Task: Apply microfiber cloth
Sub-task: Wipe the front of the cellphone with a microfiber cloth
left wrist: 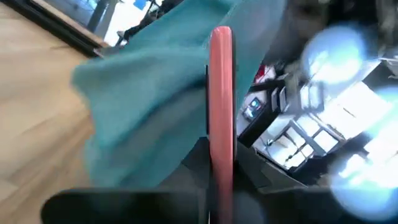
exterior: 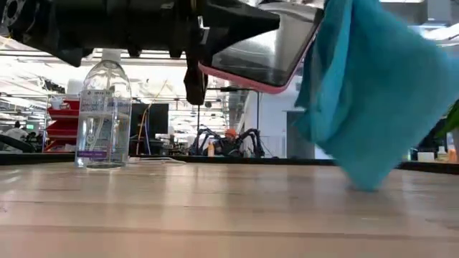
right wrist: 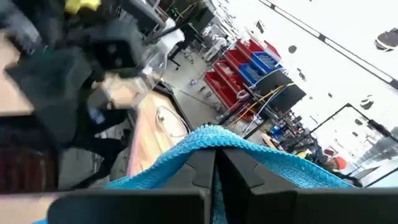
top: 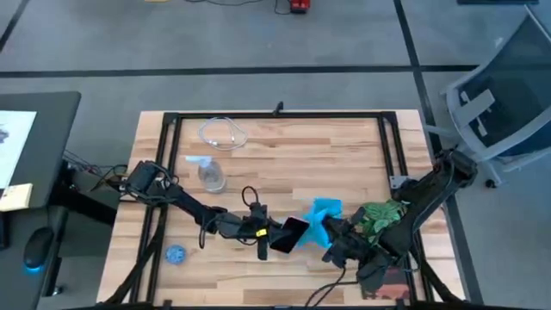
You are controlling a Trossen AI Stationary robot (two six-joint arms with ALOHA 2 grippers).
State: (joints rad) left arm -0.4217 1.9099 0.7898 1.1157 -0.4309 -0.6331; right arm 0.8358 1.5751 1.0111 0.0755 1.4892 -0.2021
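Note:
A black phone (top: 291,234) in a pink case (left wrist: 221,93) is held up over the table's near middle by my left gripper (top: 272,236), which is shut on it. The sky-blue microfiber cloth (top: 324,217) hangs right beside the phone's right end (exterior: 308,43). My right gripper (top: 336,243) is shut on the cloth and reaches in from the right. In the low view the cloth (exterior: 373,93) drapes down to about table level; I cannot tell whether its lower tip touches the wood. My left gripper pinches the phone near its left end, one finger (left wrist: 198,163) on each flat face, so the pink case edge (left wrist: 221,134) shows between them. The fingers come roughly level from the table's left. The phone is lifted clear of the table and tilted. My right gripper pinches a bunched upper part of the cloth (right wrist: 214,140) between its two shut fingers (right wrist: 235,174), coming from the table's right. One layer or several, I cannot tell. The rest hangs slack below and beside the fingers, against the phone's right end.
A clear spray bottle (top: 211,175) stands upright left of centre, with a coiled clear cable (top: 222,133) behind it. A small round blue disc (top: 176,254) lies near the front left. A green object (top: 379,215) sits by the right arm. A black frame (top: 275,114) borders the table.

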